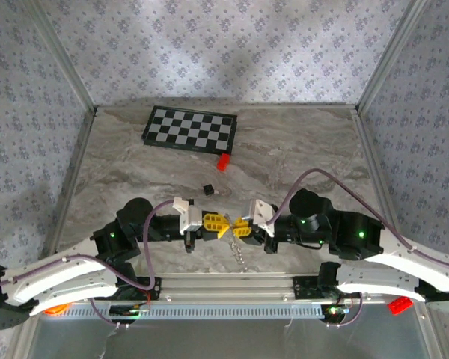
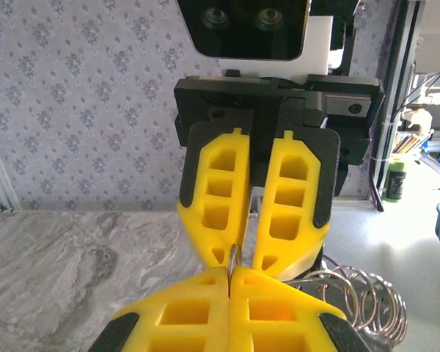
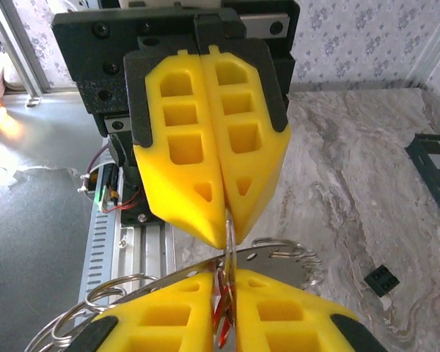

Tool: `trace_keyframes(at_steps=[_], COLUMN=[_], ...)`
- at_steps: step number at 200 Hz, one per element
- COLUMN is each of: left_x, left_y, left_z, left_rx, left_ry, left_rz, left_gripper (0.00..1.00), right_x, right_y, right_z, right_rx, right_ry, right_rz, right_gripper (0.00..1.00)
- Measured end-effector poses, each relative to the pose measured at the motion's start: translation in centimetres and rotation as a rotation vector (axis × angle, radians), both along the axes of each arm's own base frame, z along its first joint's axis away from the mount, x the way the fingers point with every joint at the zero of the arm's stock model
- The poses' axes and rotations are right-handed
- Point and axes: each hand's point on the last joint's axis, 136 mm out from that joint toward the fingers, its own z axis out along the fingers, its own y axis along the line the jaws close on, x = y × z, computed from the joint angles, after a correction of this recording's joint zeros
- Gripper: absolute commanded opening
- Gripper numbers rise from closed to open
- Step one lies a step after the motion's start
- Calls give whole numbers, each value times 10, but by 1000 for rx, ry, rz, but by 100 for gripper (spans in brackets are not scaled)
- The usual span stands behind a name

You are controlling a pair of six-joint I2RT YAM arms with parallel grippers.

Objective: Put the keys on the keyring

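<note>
Near edge, top view: both arm bases sat on the rail. A red brick point(image 1: 398, 304) lay by the right arm's base, off the marble table point(image 1: 135, 172).

Mid-table, just ahead of the bases: left gripper point(image 1: 223, 225) and right gripper point(image 1: 239, 227) met tip to tip, raised off the surface.

Left gripper: yellow fingers point(image 3: 176, 147) pressed flat together, pinching the thin wire of the keyring point(image 3: 279, 251) at their tips.

Right gripper: fingers point(image 2: 220, 198) nearly together, only a narrow slit between them. Right wrist view showed a red sliver, the key point(image 3: 219, 317), wedged in that slit, with ring wire alongside it. Key and ring touched; threaded or not, could not tell.

Keyring loops fanned out to either side behind the right fingertips. In the top view the rest dangled below the meeting point.

Beyond the grippers: a small black cube point(image 1: 207, 189) on the marble, well apart from them. Farther: a red block point(image 1: 224, 161), just beside the near right corner of a checkerboard point(image 1: 191, 129) lying flat toward the back wall.
</note>
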Motion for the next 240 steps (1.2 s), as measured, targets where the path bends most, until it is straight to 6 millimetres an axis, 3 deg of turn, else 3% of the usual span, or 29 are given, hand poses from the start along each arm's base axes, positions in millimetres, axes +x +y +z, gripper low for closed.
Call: trace_keyframes(at_steps=[48, 108, 130, 159, 198, 240], left_x=[0, 0, 1, 2, 2, 3], left_y=[-2, -2, -2, -4, -4, -4], left_z=[-1, -8, -8, -15, -15, -37], left_rx=[-16, -10, -8, 68, 197, 321], left_ry=[12, 25, 22, 22, 14, 21], left_rz=[-8, -7, -4, 1, -4, -10], left_gripper=[0, 0, 0, 21, 21, 21], right_x=[-1, 1, 2, 5, 8, 8], right_y=[-1, -1, -1, 0, -2, -2], right_z=[3, -1, -1, -10, -25, -21], right_rx=[24, 33, 33, -5, -122, -233], right_ry=[-5, 0, -3, -1, -13, -48], right_rz=[7, 2, -4, -18, -29, -18], right_gripper=[17, 0, 0, 0, 0, 0])
